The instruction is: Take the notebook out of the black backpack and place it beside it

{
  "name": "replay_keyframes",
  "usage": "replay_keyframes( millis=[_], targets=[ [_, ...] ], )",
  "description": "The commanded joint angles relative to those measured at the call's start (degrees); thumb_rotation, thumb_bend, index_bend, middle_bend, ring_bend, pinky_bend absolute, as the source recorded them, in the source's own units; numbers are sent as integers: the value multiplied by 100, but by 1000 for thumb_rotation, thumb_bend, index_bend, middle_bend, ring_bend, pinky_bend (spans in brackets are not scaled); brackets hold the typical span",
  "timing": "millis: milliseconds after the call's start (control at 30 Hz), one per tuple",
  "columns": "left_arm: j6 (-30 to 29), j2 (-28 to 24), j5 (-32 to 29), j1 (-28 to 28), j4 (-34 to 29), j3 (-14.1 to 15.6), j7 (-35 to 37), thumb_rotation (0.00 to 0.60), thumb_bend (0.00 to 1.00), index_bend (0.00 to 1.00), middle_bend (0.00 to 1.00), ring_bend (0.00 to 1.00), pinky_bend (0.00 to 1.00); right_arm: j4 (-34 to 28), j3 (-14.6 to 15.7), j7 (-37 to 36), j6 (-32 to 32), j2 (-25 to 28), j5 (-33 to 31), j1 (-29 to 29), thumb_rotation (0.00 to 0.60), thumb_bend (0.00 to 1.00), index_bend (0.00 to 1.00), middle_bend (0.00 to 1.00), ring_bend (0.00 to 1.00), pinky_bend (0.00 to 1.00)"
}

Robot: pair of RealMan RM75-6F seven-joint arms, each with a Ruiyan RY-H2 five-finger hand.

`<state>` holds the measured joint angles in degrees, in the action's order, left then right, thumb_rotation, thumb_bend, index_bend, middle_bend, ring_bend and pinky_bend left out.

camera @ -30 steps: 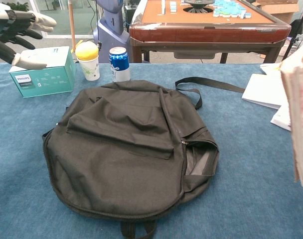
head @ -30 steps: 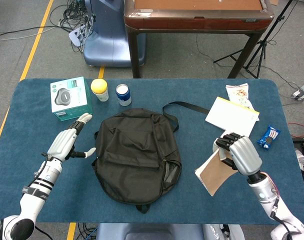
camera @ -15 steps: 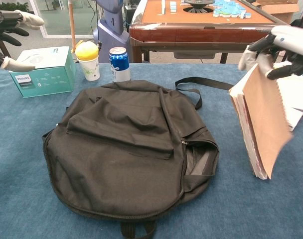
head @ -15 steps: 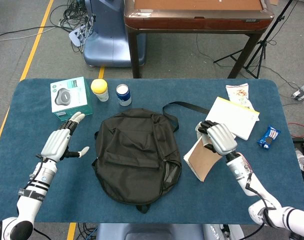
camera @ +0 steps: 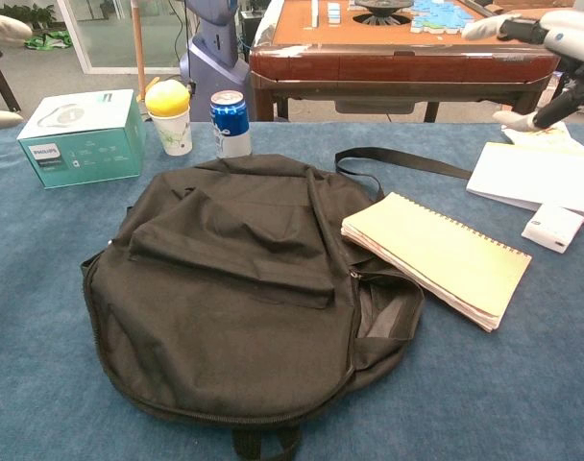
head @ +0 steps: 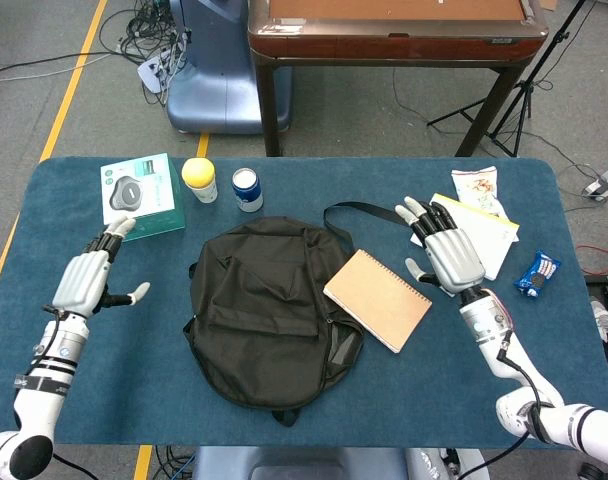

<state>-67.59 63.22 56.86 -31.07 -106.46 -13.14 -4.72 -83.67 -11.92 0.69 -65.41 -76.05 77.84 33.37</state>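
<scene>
Tan spiral-bound notebook (head: 377, 299) lies flat on the blue felt desk (head: 484, 390), centre-right of the head view, out of the black fabric backpack (head: 272, 310). Its lower-left corner overlaps or touches the backpack's right edge near the open side zip; the rest sits on bare desk. In the chest view the notebook (camera: 436, 256) shows a pale cover, spiral binding along the upper-right long edge.

Long axis: diagonal, upper left to lower right of the head frame. Near corner points toward the backpack strap (head: 362, 210), far corner toward the desk's lower right.

Right hand (head: 442, 254) is just beside the notebook, up and right of it, fingers (head: 421, 213) spread and extended, holding nothing. Notebook lies down-left of those fingers. Chest view shows the same hand (camera: 547, 38) raised at upper right, well above the desk.

Left hand (head: 84, 280) is at far left, across the backpack, fingers apart, empty. Right hand is clearly the nearer.

Judgement: placement looks essentially done; only the corner overlap with the backpack might want a nudge rightward.
</scene>
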Motion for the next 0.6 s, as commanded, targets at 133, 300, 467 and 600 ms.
replay_keyframes(
  millis=[133,300,467,600],
  targets=[
    [-350,-33,246,318,407,26,288,600,219,0,0,0,70,-770,206,199,-902,749,309,-692,600,372,65,155,95,215],
    [-552,-137,451,656,644,147,585,600,220,3,0,0,70,-1157,545,175,-1353,1292,554,-1239,600,373,332,348,317,426],
    [-898,-106,928,1027,1015,368,876,600,219,60,0,0,70,-1354,909,116,-1592,1658,705,-1711,600,374,444,414,383,471],
    [-1131,-103,1253,1295,1159,546,1025,600,219,81,0,2,70,-1407,1072,-35,-1809,1718,803,-2005,600,374,474,426,389,472]
  ],
)
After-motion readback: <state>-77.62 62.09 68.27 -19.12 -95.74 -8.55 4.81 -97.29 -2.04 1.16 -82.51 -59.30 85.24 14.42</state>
